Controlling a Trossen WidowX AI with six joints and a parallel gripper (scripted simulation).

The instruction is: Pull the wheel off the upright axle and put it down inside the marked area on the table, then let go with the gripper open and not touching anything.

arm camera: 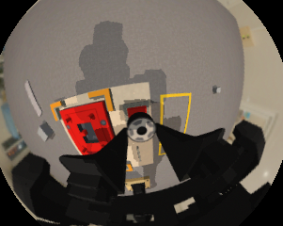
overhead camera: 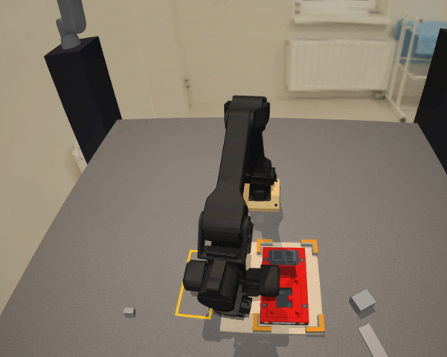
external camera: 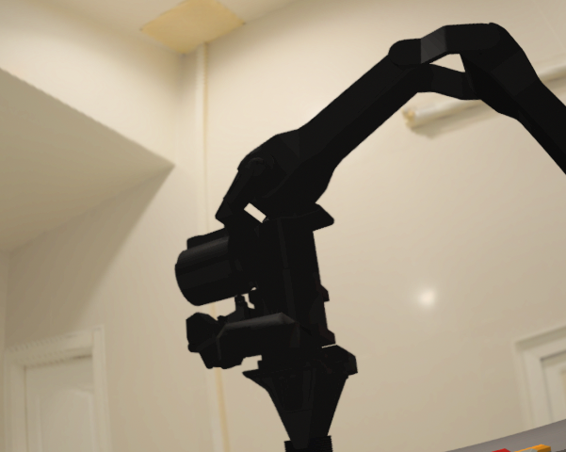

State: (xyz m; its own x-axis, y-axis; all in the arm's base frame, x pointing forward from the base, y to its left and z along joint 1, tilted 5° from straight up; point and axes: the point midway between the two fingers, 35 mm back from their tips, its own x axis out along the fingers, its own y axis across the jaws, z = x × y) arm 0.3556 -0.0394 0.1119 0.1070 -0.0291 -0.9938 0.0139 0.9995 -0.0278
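The wheel (arm camera: pixel 141 122) (external camera: pixel 324 443) has a black tyre and a grey hub with a dark centre. My gripper (arm camera: pixel 141 128) (external camera: pixel 308 442) points down and is shut on the wheel, one finger on each side. The wheel and fingers are hidden behind the arm in the top view. The upright axle does not show, and I cannot tell whether the wheel is still around it. A red base (arm camera: pixel 137 110) shows beyond the wheel in the wrist view. The marked area, a yellow outline (overhead camera: pixel 193 316) (arm camera: pixel 176 95), lies beside the cream board, partly under the arm in the top view.
The cream board (overhead camera: pixel 235 326) (arm camera: pixel 140 89) carries a red chassis (overhead camera: pixel 265 265) (arm camera: pixel 76 113) between orange corner pieces (overhead camera: pixel 321 323) (arm camera: pixel 107 95). A small grey block (overhead camera: pixel 129 312) (arm camera: pixel 216 89), a larger grey block (overhead camera: pixel 363 300) (arm camera: pixel 45 131) and a grey strip (overhead camera: pixel 371 340) (arm camera: pixel 33 98) lie on the table.
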